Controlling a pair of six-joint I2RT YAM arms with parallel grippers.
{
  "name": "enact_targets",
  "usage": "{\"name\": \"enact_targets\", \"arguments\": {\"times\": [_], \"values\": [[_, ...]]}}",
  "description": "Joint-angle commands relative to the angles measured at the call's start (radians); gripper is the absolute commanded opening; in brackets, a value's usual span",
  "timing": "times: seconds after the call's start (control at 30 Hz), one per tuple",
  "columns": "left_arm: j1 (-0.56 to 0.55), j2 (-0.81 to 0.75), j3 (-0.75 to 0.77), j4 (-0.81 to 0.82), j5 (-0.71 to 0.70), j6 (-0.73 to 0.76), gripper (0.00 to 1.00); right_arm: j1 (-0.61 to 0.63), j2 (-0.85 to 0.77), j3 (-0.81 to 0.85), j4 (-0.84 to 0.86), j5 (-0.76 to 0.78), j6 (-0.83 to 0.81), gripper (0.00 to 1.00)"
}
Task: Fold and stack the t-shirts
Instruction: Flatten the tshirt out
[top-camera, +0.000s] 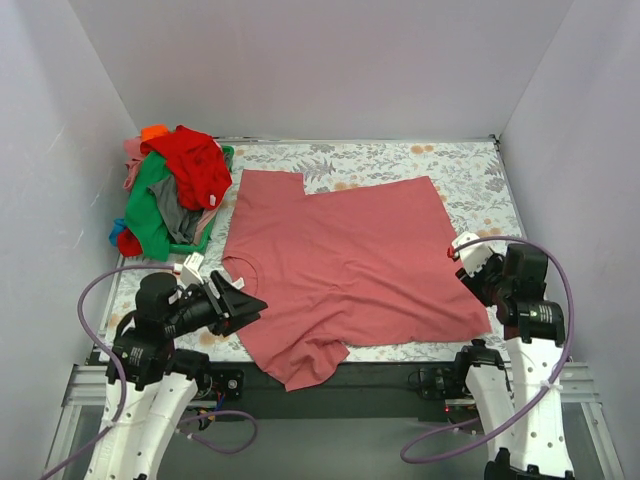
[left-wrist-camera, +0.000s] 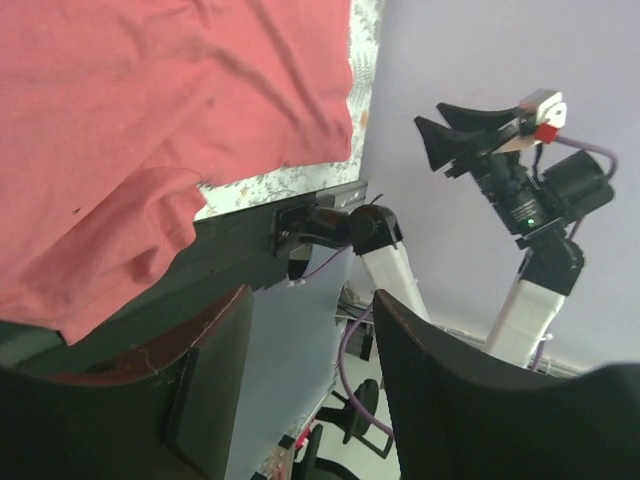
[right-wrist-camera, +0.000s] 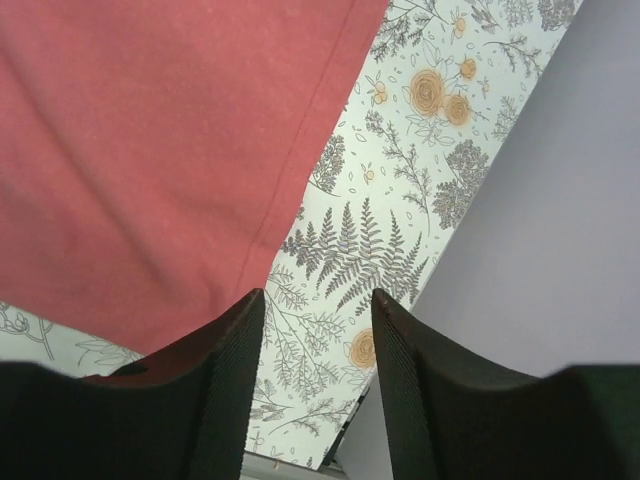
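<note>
A dusty salmon-pink t-shirt lies spread flat on the floral table cover, with one sleeve hanging over the near edge. A pile of t-shirts in red, green, grey, pink and orange sits at the back left. My left gripper is open and empty, raised above the shirt's left edge. In the left wrist view it frames the table's front edge, with the shirt above. My right gripper is open and empty at the shirt's right edge. The right wrist view shows the shirt's hem.
White walls enclose the table on the left, back and right. The black front rail runs along the near edge between the arm bases. The right arm shows in the left wrist view. Bare floral cover lies right of the shirt.
</note>
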Motion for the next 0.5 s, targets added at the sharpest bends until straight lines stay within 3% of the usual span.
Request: {"name": "enact_targets", "arguments": {"times": [0.0,0.1,0.17,0.3,0.4,0.47], "values": [[-0.002,0.055,0.048,-0.145,-0.034,0.084,0.51,-0.003,0.069,0.08,0.014,-0.049,0.012,0.56],[-0.002,0.11,0.045,-0.072,-0.155,0.156,0.54,-0.005,0.148,0.118,0.023,-0.132,0.042,0.71],[-0.002,0.149,0.022,0.021,-0.204,0.191,0.57,-0.005,0.225,0.123,0.045,-0.248,0.065,0.72],[-0.002,0.351,-0.029,0.404,-0.22,0.248,0.6,-0.003,0.407,0.144,0.065,-0.486,0.125,0.72],[-0.004,0.639,0.089,0.484,-0.235,0.377,0.61,-0.002,0.546,0.19,0.078,-0.624,0.136,0.73],[-0.005,0.828,0.23,0.479,-0.331,0.475,0.61,0.009,0.619,0.213,0.116,-0.676,0.147,0.74]]}}
